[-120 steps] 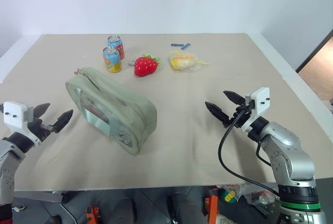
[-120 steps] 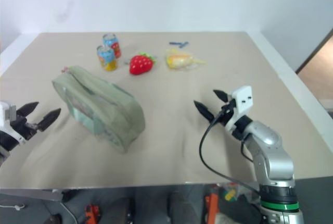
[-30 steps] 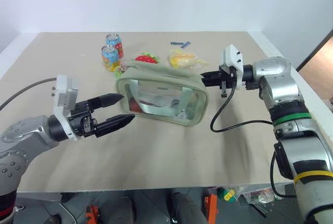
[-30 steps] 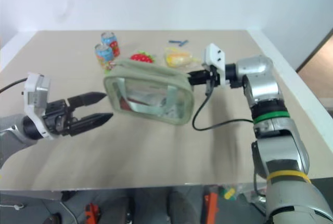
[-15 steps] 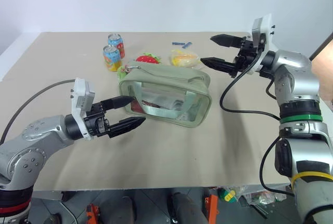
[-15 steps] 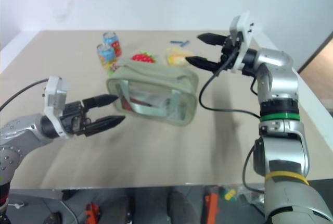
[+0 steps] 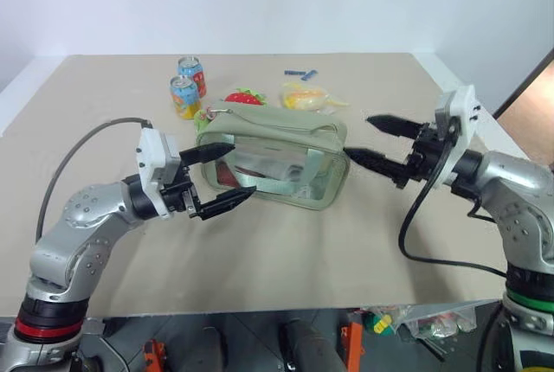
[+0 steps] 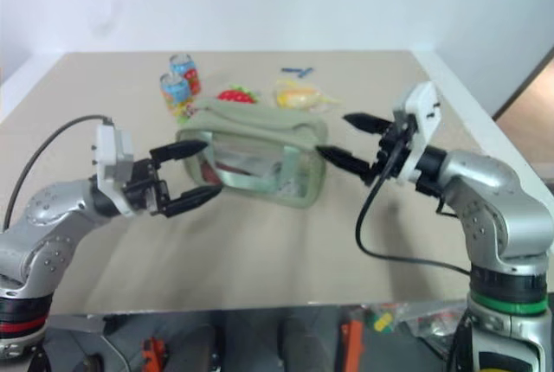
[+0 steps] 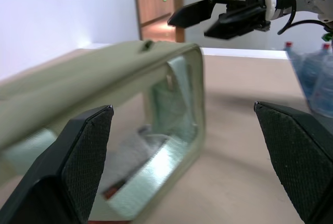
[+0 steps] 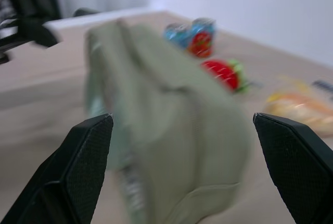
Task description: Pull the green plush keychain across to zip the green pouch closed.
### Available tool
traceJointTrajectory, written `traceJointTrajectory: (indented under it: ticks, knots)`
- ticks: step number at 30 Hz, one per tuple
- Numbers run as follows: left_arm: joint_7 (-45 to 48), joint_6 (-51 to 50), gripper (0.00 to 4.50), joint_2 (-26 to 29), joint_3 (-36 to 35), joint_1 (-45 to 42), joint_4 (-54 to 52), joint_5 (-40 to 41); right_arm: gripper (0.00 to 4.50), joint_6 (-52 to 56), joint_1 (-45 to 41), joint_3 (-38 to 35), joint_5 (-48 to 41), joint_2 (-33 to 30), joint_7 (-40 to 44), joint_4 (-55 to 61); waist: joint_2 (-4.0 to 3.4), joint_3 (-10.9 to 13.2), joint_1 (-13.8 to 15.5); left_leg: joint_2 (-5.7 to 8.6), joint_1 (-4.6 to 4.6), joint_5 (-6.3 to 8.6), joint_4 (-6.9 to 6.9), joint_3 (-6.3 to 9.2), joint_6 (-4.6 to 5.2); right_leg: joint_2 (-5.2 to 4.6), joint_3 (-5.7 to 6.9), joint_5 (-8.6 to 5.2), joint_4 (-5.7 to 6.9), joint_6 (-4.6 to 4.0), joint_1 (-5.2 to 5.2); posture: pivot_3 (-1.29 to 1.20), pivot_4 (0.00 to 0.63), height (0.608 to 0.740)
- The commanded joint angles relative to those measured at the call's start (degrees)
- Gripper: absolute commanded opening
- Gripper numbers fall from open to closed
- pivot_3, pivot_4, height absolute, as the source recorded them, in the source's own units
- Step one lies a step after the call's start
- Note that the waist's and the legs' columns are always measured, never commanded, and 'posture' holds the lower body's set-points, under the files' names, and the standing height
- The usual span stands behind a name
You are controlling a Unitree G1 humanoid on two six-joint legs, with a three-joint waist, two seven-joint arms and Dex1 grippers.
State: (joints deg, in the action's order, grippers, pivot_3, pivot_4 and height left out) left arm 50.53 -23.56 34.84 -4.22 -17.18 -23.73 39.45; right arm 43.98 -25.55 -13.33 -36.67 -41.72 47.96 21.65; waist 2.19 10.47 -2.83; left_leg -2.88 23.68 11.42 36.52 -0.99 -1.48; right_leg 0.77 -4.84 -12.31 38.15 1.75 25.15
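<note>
the green pouch [image 7: 273, 160] stands upright mid-table, the green plush keychain [image 7: 202, 117] at its left end, between the left gripper [image 7: 227, 173] and right gripper [image 7: 374, 140], both spread wide and empty.

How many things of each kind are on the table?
Drink cans: 2
Green pouch: 1
Green plush keychain: 1
Red strawberry toy: 1
Yellow packet: 1
Small blue thing: 1
Total: 7
</note>
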Motion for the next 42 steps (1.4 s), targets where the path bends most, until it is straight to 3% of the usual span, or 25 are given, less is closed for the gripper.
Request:
traceJointTrajectory:
  ticks: [1, 7, 8, 12, 20, 26, 33, 42]
  knots:
    - [0.49, 1.00, 4.50, -0.05, -0.08, -0.53, -1.06, -0.48, 4.46, -0.21, -0.89, 1.01, -1.17, 1.45, -2.59, 2.99, 0.00, 0.00, 0.00, 0.00, -0.01, -0.02, 0.01, -0.02, 0.04, 0.00, -0.01, -0.03, 0.00, -0.10, 0.00, 0.00, 0.150, 0.740]
    - [-0.13, 0.11, 4.50, -0.10, 0.36, -0.44, -1.82, -0.59, 4.46, -3.39, -1.14, 5.39, 1.79, 3.07, -2.49, -0.83, 0.01, 0.00, 0.06, 0.02, -0.02, -0.08, 0.07, -0.02, 0.09, -0.01, -0.03, 0.00, -0.01, -0.12, -0.07, 0.00, 0.150, 0.740]
    - [-0.19, 0.04, 4.50, 0.03, 0.27, -0.27, -1.92, -0.56, 3.94, -4.10, -0.95, 5.83, 2.28, 2.99, -2.18, -1.40, 0.01, 0.00, 0.07, 0.03, -0.02, -0.08, 0.07, -0.02, 0.09, -0.01, -0.03, 0.00, -0.02, -0.12, -0.07, 0.00, 0.150, 0.740]
    - [-0.81, -0.28, 4.50, 0.26, -0.24, 0.40, -2.46, -0.43, 2.51, -6.62, -0.62, 6.26, 3.21, 3.48, -1.68, -3.41, 0.01, 0.00, 0.06, 0.03, 0.00, -0.08, 0.03, -0.02, 0.09, -0.01, -0.04, 0.00, -0.03, -0.12, -0.06, 0.00, 0.150, 0.740]
    - [-1.90, -0.79, 4.50, 0.10, -0.03, 1.33, -3.04, -0.27, 0.06, -14.37, -0.97, 8.60, 6.98, 1.74, 4.26, -6.99, 0.01, 0.00, 0.05, 0.03, -0.01, -0.08, 0.01, 0.02, 0.09, 0.01, -0.02, 0.01, -0.03, -0.09, -0.06, 0.00, 0.150, 0.740]
    - [-2.05, -1.16, 4.50, -0.15, 0.10, 1.41, -3.06, -0.09, 0.06, -22.00, -4.13, 8.09, 7.55, -0.63, 13.69, -13.57, 0.01, 0.00, 0.07, 0.04, -0.01, -0.08, 0.04, -0.01, 0.09, 0.00, -0.03, -0.02, -0.03, -0.14, -0.07, 0.00, 0.150, 0.740]
    - [-2.52, -1.36, 4.50, -0.46, 0.13, 2.01, -3.56, 0.02, 0.06, -22.31, -9.99, 8.94, 5.57, -3.12, 23.93, -17.98, 0.01, 0.01, 0.05, 0.03, -0.02, -0.08, 0.00, 0.02, 0.09, 0.01, -0.01, 0.02, -0.03, -0.09, -0.06, 0.00, 0.150, 0.740]
    - [-3.83, -4.09, 4.50, -0.06, -0.64, 3.01, -6.32, 2.82, 0.06, -32.25, -13.98, 11.96, 12.43, -1.64, 28.13, -29.60, 0.01, 0.01, 0.06, 0.03, -0.04, -0.08, 0.01, 0.01, 0.10, 0.01, -0.01, 0.03, -0.02, -0.07, -0.07, 0.00, 0.150, 0.740]
